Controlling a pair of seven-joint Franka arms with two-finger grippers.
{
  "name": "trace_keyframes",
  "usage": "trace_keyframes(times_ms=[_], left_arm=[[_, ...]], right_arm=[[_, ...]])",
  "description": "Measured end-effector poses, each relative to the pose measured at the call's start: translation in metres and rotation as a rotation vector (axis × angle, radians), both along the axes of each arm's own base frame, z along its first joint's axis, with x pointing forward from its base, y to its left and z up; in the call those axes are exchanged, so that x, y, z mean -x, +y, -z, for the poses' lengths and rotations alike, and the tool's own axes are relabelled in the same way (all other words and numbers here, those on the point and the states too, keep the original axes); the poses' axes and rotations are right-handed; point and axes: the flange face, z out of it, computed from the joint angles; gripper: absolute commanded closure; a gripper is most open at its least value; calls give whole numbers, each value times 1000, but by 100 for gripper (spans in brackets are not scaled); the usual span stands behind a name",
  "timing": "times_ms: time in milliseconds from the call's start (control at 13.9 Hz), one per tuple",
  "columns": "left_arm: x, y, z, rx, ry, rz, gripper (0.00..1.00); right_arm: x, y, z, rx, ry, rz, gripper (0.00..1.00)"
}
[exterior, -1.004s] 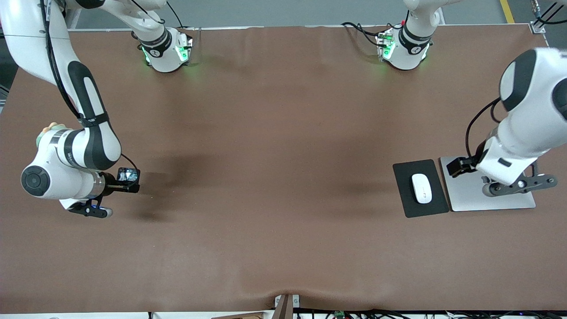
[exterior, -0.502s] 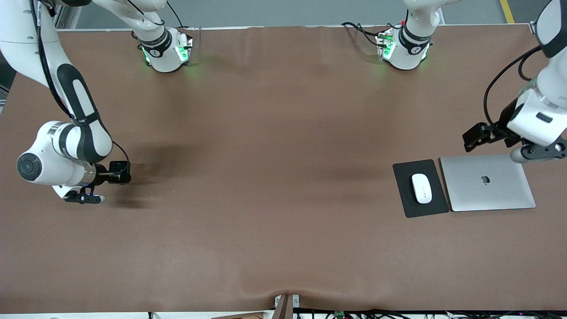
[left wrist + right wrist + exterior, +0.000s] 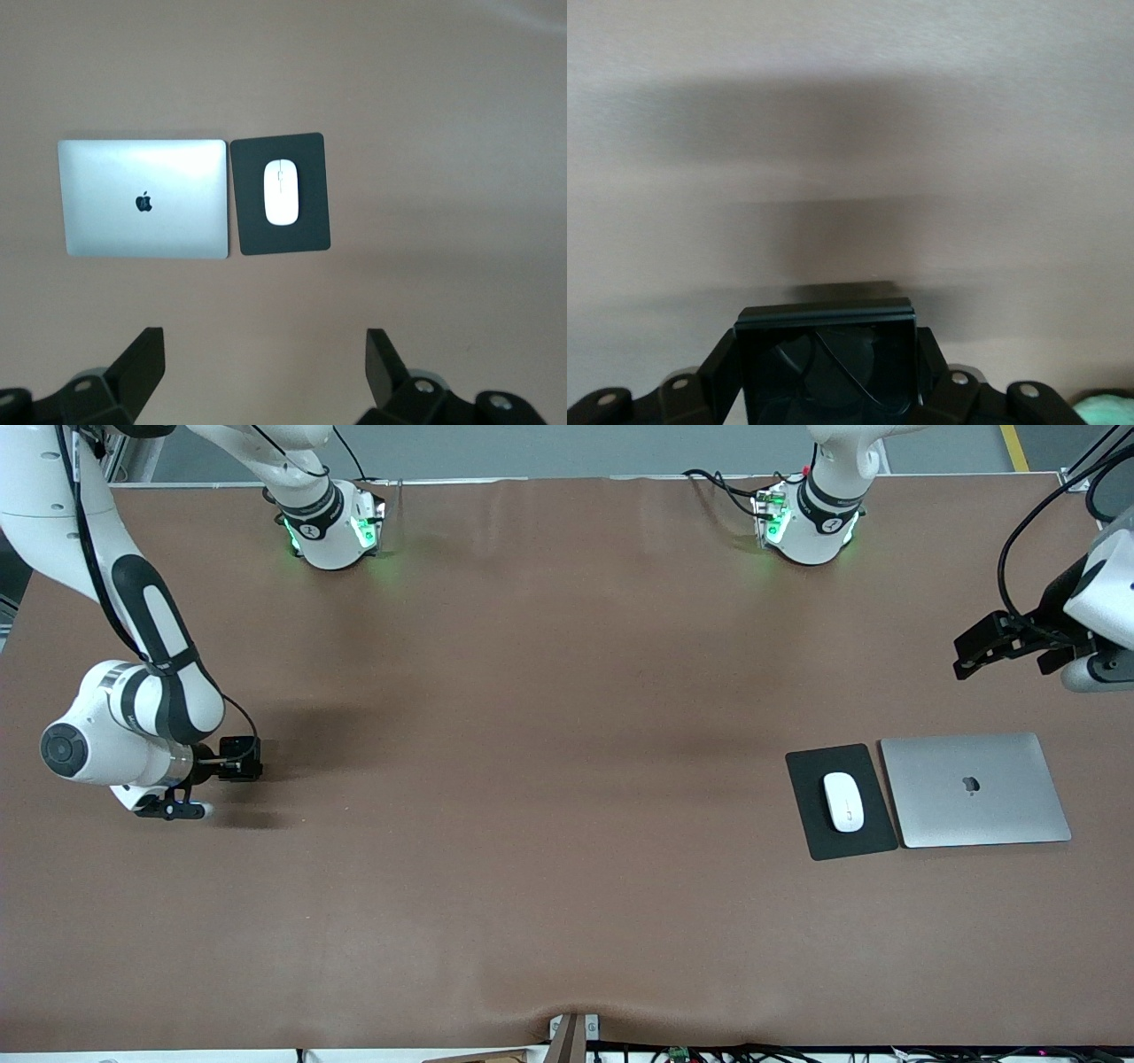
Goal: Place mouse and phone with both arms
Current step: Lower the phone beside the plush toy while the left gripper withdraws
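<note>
Robot lab: two bench-mounted arms [image 3: 142, 646]

left pincer [image 3: 264, 363] spread wide | mouse [image 3: 282, 192] on dark pad [image 3: 306, 235] | laptop [image 3: 142, 199] beside pad

The white oval mouse [image 3: 843, 802] lies flat on a black pad [image 3: 819, 824]. The glossy black phone [image 3: 826, 365] sits clamped between the right gripper's [image 3: 232, 759] fingers.

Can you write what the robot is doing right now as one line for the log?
mouse: on black pad | left gripper: open, empty | right gripper: shut on phone
</note>
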Motion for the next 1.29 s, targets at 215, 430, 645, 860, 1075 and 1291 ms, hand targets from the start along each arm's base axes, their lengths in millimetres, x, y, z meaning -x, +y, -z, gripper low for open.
trace_keyframes(times_ms=[215,430,645,860,1075,1291], left_arm=[[13,-14,-8,-6,9,23,0],[23,-24,-10,0,19,40,0],[28,-21,-8,0,29,34,0],[29,-14,-8,0,33,21,0],[29,-6,-8,0,40,5,0],[29,-1,-8,-1,48,-3,0]], right_arm=[[5,-19,0,-3,-1,18,100],[10,-34,2,-3,-3,43,100],[16,-45,8,-3,-1,62,100],[22,-52,15,-6,10,74,7],[24,-53,17,-8,17,73,0],[20,-51,14,-8,8,67,0]])
